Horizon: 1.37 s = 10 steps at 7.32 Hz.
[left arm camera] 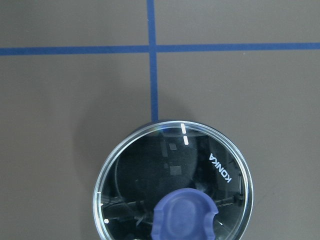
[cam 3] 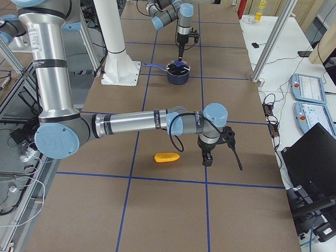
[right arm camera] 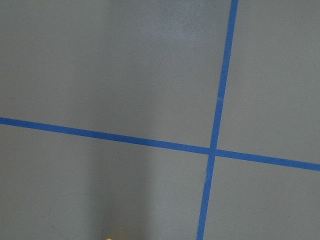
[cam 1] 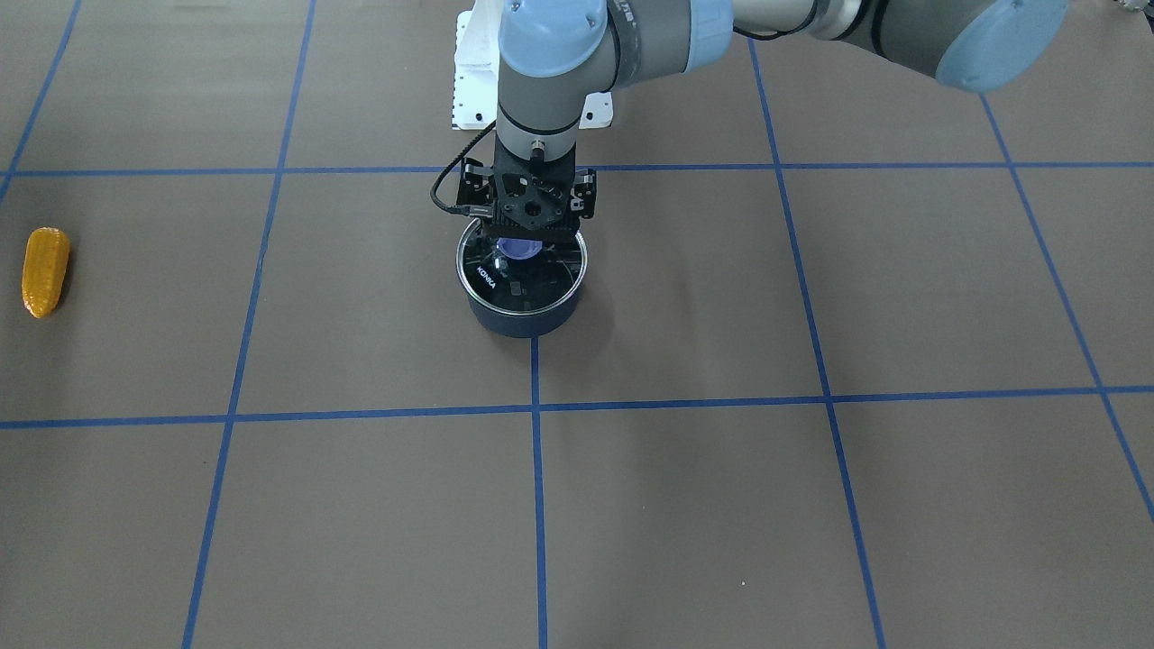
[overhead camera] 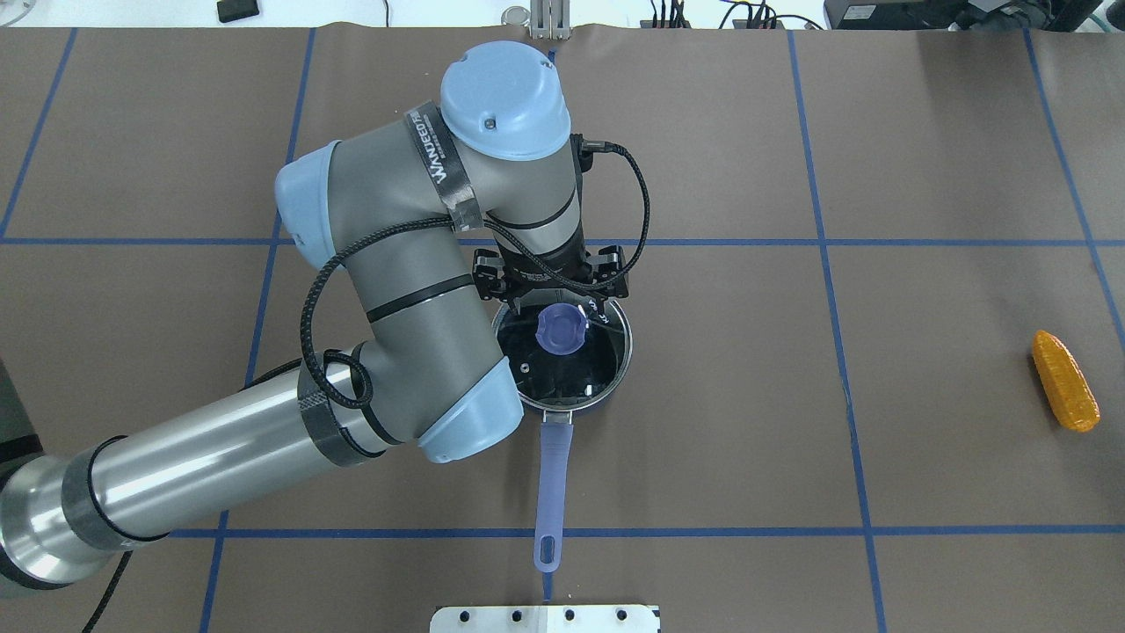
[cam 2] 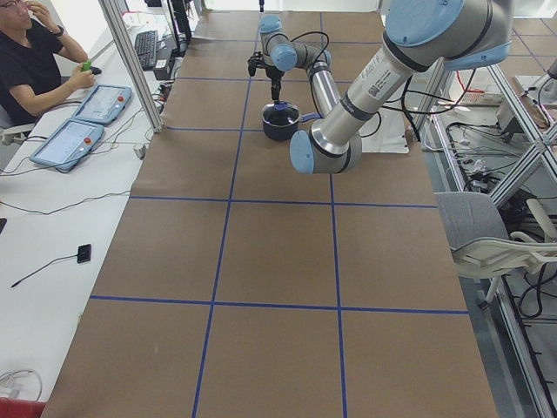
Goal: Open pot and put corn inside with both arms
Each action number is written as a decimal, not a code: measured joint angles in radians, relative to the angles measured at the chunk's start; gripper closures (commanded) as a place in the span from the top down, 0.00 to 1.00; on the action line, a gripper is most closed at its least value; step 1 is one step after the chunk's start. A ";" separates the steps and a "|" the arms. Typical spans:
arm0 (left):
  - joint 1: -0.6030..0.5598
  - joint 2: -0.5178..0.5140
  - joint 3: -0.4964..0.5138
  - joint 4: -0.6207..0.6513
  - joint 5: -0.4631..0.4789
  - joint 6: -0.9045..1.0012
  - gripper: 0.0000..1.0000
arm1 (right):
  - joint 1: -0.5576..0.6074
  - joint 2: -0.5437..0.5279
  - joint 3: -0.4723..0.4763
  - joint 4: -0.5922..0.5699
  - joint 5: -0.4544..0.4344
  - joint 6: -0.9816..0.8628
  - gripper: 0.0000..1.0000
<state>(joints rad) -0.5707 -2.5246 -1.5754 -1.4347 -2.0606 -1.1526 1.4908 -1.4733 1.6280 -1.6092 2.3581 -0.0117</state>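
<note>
**Lid on the pot, corn well off to its right**

The pot (cam 1: 523,320) is a small navy saucepan. Its glass lid (cam 1: 505,287), marked KONKA, sits on the rim with a blue knob (overhead camera: 561,330) on top. The lavender handle (overhead camera: 554,475) points from the pot toward the robot's base. The left gripper (cam 1: 526,233) hangs right over the knob; its jaws stand wide open and do not grip it.

1 tape crossing (left arm camera: 152,49) lies just beyond the pot, and brown table (cam 1: 721,505) spreads wide around it.

The corn (overhead camera: 1065,380), a ridged yellow-orange cob, lies well apart on the pot's right. The right gripper (cam 3: 207,160) is just beside it, its jaws impossible to judge.
</note>
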 measured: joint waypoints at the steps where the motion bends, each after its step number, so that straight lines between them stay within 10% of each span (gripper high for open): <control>1: 0.004 0.000 0.011 -0.019 0.002 -0.008 1.00 | -0.012 -0.032 0.050 0.000 -0.001 0.032 1.00; 6: 0.006 0.005 0.013 -0.029 0.002 -0.011 1.00 | -0.174 -0.215 0.246 0.056 -0.041 0.225 1.00; 10: 0.005 0.009 0.010 -0.029 0.002 -0.009 1.00 | -0.302 -0.286 0.056 0.521 -0.110 0.455 1.00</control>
<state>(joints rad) -0.5659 -2.5159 -1.5655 -1.4634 -2.0586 -1.1614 1.1890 -1.7596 1.6842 -1.0880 2.2478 0.4434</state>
